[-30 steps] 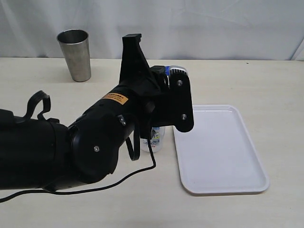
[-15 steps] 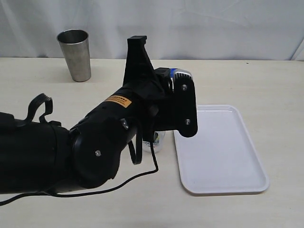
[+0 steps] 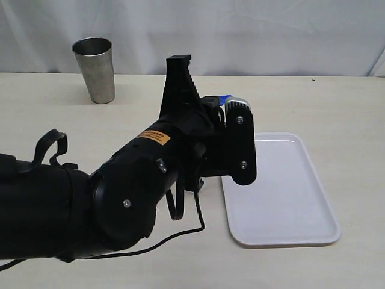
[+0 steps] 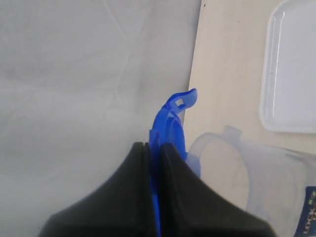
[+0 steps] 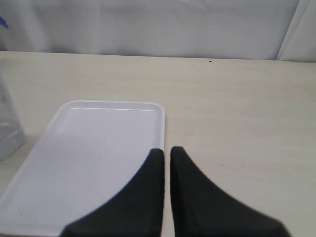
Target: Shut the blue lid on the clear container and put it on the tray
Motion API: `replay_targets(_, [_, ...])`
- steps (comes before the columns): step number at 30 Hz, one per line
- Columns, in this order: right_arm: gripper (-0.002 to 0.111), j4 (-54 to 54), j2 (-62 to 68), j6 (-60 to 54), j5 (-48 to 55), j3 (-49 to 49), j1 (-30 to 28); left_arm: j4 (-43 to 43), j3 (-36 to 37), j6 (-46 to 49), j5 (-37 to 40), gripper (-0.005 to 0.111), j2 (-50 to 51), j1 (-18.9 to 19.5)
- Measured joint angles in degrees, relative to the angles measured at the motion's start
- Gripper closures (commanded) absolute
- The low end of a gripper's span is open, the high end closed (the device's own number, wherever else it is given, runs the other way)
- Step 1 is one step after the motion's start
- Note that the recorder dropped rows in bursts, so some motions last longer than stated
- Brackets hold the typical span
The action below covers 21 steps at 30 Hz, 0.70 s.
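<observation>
Steel comes first: a grey tumbler (image 3: 94,69) stands upright on the pale tabletop (image 3: 337,102), well apart from the tray (image 3: 283,198) and out past its far left corner. Nearer, the black left arm (image 3: 120,198) reaches in from the tray's left side, and in the exterior view its wrist overlaps the tray's left long rim.

The left gripper (image 4: 154,146) is clamped on the blue lid (image 4: 170,116). Its two dark fingers (image 4: 123,192) pinch the lid edge-on, so the lid shows as a thin blue blade with one curled snap flap sticking out past the fingertips. The lid is off the mouth of the clear container (image 4: 266,182). It stands on edge just beside the open rim, and I cannot tell whether the two are touching.

The container is on the table just beside the tray's left long rim, not on the tray. The exterior view hides it behind the arm, while the right wrist view catches its clear wall next to that rim. A scrap of its printed label (image 4: 309,210) shows low on its side.

The tray is white, flat and bare, with a low raised rim and rounded corners.

The right gripper (image 5: 167,154) shows only in its own camera. Its jaws are pressed together with nothing between them, seen against the tray's right edge. Whether it touches the tray I cannot tell.
</observation>
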Motion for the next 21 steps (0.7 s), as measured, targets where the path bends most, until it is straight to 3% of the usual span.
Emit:
replay_targets(5, [0.104, 0.0, 0.0, 0.0, 0.0, 0.0, 0.0, -5.42, 0.0, 2.59, 2.93, 0.107, -0.13, 0.78])
replay_targets(21, [0.104, 0.0, 0.0, 0.0, 0.0, 0.0, 0.0, -10.46, 0.0, 2.59, 7.51, 0.107, -0.03, 0.78])
